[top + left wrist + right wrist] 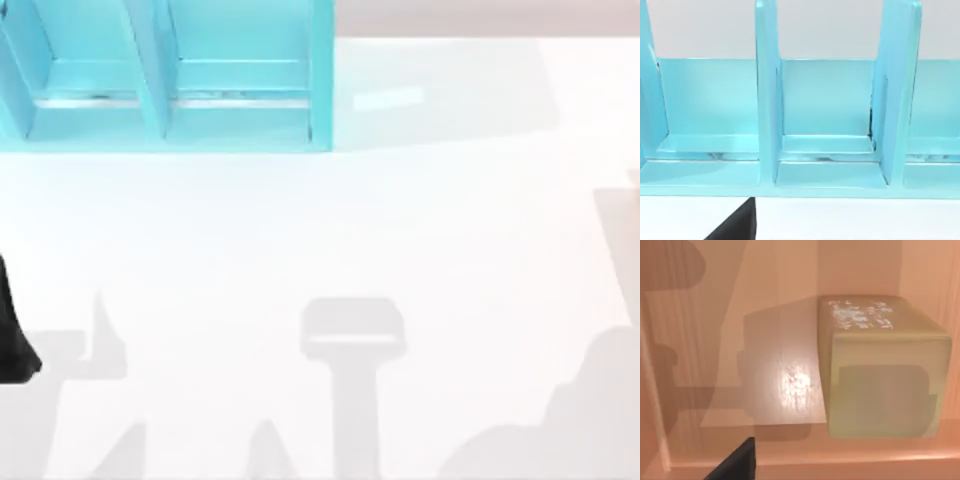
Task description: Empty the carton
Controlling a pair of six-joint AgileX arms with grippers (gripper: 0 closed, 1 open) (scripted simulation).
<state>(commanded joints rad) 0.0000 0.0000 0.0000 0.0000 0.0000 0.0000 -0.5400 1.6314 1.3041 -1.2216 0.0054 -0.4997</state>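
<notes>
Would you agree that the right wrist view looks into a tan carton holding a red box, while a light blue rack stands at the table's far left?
Not quite: the right wrist view shows the box in the carton is pale yellow-green, not red. The light blue rack does stand at the far left.

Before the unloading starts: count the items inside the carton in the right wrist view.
1. A pale green box sits on the carton floor against one inner wall. More may lie beyond the frame.
</notes>
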